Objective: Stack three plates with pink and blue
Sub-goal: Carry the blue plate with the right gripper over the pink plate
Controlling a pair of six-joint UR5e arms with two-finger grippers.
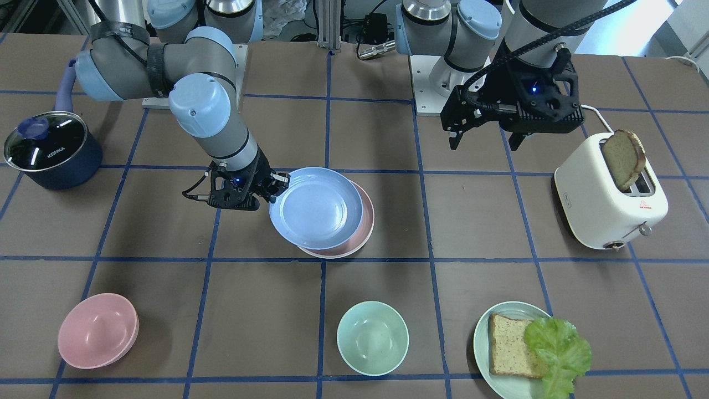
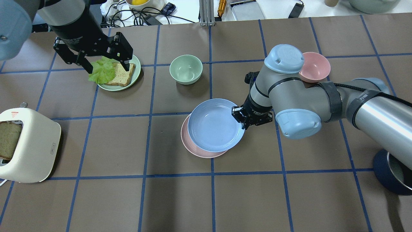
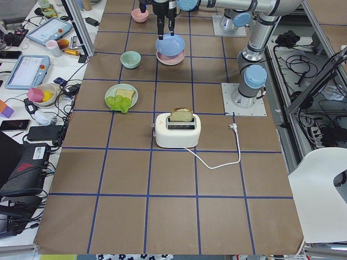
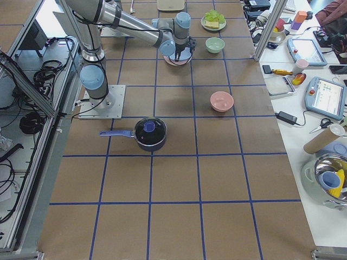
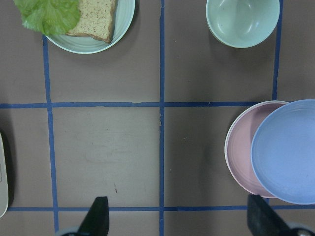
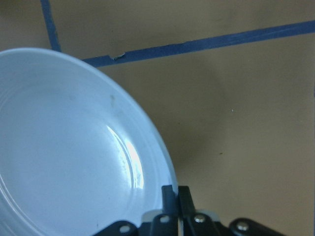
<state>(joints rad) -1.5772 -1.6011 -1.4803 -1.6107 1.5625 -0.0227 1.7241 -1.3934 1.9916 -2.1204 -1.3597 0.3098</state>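
On the counter (image 2: 112,145) the pink plate (image 2: 190,141) lies centrally, the blue plate (image 2: 214,124) overlaps it off-centre toward the robot's right, where the right claw (image 2: 239,118) is clamped on its rim, and the left claw (image 2: 109,68) hovers well apart, fingers spread.

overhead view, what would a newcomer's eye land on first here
Most likely the round light blue plate at the centre of the view, its rim pinched by the right gripper, set off-centre over a pale pink plate of the same size. Next come the open left gripper partly hiding from view the mint green plate of bread and lettuce at upper left, and the cream-white toaster with a bread slice in its slot at the left edge.
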